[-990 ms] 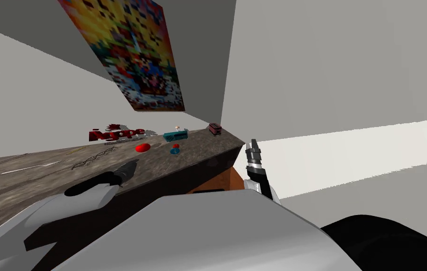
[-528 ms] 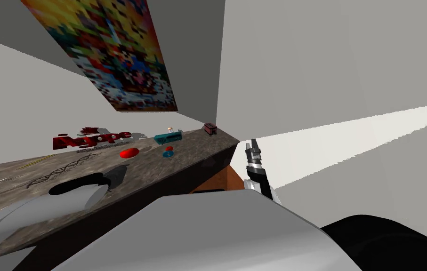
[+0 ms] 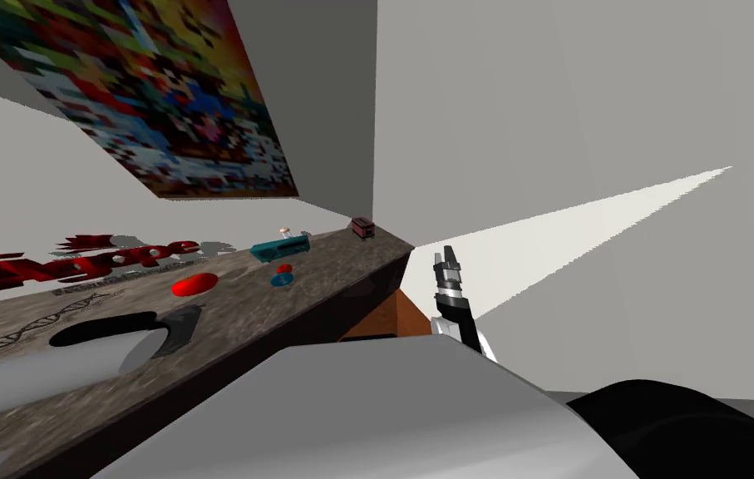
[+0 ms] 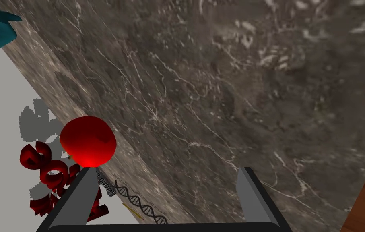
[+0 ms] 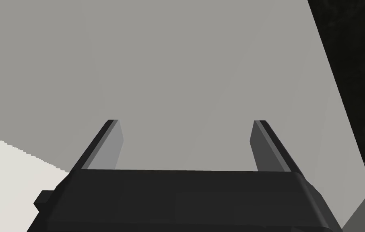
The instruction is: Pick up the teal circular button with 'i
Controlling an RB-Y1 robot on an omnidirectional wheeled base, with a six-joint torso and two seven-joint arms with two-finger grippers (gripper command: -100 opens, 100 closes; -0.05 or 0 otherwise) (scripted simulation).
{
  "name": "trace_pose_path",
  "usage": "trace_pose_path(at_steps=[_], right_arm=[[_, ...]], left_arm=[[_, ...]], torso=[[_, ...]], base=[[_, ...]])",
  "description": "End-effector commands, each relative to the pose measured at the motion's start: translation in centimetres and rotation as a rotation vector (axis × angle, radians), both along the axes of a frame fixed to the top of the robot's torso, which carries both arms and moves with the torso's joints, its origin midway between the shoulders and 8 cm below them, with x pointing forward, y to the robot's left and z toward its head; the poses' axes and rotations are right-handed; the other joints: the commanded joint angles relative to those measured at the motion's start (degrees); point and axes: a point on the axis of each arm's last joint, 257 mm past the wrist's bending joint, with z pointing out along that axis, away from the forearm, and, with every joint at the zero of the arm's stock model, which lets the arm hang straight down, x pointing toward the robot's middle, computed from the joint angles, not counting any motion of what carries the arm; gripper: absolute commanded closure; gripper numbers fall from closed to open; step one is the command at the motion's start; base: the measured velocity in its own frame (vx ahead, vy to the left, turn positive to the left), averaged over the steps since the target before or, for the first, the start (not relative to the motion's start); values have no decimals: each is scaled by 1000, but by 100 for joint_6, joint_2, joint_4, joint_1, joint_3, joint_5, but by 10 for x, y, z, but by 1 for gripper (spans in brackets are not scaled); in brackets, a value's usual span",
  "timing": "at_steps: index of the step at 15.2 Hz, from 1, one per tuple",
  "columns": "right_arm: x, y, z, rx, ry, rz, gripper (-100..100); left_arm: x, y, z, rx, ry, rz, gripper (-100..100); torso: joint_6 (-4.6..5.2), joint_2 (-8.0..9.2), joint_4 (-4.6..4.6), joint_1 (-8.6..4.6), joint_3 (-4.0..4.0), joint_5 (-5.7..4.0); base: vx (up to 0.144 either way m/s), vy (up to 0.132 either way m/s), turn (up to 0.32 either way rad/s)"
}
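Head view: the teal round flat button [image 3: 281, 281] lies on the dark veined marble counter [image 3: 342, 266], just beside a small red round button [image 3: 284, 269] and near a teal box [image 3: 280, 248]. Its mark is too small to read. The red raised lettering [image 3: 84, 259] by the wall is illegible. The left gripper [image 3: 190, 318] hovers over the counter, well apart from the teal button. The right gripper [image 3: 447, 264] is past the counter's end.

Left wrist view: the fingers are spread and empty, with a glossy red dome [image 4: 88, 141] at one fingertip. The small print nearby is unreadable.

Right wrist view: the fingers are spread and empty.
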Motion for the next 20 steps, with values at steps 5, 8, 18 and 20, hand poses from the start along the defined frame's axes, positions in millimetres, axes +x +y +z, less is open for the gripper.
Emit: trace_pose_path(at_steps=[5, 8, 18, 20], right_arm=[[0, 0, 0, 0, 0, 0, 0], [0, 0, 0, 0, 0, 0, 0], [0, 0, 0, 0, 0, 0, 0], [0, 0, 0, 0, 0, 0, 0]], left_arm=[[-37, 23, -3, -70, 66, 130, -100], [-55, 32, -4, -108, 98, 194, -100], [-117, 40, -7, -243, 210, 396, -100], [-130, 42, -6, -279, 223, 449, -100]], torso=[[1, -1, 0, 0, -1, 0], [4, -3, -1, 0, -2, 0], [8, -7, -2, 1, -4, -1], [2, -6, -1, 2, -4, 0]], base=[[12, -8, -193], [16, -5, -235], [21, 2, -239], [19, 7, -187]])
